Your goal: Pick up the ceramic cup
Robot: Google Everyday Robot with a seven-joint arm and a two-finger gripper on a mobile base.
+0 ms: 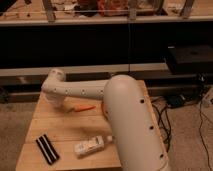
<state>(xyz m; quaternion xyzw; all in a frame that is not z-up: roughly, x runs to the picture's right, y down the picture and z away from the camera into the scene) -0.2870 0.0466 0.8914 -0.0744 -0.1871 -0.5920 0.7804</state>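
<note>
No ceramic cup shows in the camera view; it may be hidden behind my arm. My white arm (125, 120) rises from the lower right and reaches left across the wooden table (65, 127). It bends down at the far left, where my gripper (59, 101) hangs just above the back left part of the table top. An orange stick-like object (84, 107) lies just right of the gripper.
A white bottle (90, 146) lies on its side near the table's front edge. A black block with a pale stripe (47, 148) lies at the front left. Dark shelving (105, 42) runs behind the table. Cables (175, 107) lie on the floor at the right.
</note>
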